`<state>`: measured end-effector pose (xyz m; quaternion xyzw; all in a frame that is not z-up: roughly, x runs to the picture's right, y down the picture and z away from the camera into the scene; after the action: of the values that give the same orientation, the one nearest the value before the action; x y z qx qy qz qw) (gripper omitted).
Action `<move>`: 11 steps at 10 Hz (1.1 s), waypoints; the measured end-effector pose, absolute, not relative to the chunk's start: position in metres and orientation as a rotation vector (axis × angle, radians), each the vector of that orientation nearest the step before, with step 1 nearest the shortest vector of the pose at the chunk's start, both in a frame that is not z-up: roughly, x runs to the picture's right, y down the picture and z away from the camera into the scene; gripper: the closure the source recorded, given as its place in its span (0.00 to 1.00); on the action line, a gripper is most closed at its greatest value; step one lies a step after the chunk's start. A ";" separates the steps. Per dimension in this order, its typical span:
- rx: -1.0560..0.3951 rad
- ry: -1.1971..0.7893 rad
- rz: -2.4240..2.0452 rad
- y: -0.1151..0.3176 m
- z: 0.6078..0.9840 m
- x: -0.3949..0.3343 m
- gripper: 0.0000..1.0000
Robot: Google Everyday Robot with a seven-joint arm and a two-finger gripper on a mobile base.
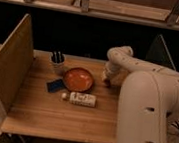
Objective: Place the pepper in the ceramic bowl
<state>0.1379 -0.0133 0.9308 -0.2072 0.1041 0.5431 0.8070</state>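
The orange ceramic bowl [78,79] sits on the wooden table [51,113], near its back middle. My gripper [106,80] hangs from the white arm just right of the bowl's rim, low over the table. A small dark lump, apparently the pepper [107,83], shows at the gripper's tip, outside the bowl. I cannot tell whether it is gripped or resting on the table.
A small pale cup with dark utensils [58,63] stands behind and to the left of the bowl. A flat dark-blue piece [56,85] lies to the bowl's front left. A white labelled bottle [81,99] lies on its side in front of the bowl. A wooden side panel [10,64] bounds the table's left. My large white arm body [146,120] fills the right.
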 end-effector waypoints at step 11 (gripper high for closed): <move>-0.468 -0.277 0.906 -0.026 0.840 -0.025 0.86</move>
<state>-0.0254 -0.0255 0.8404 -0.2233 -0.1324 0.4321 0.8637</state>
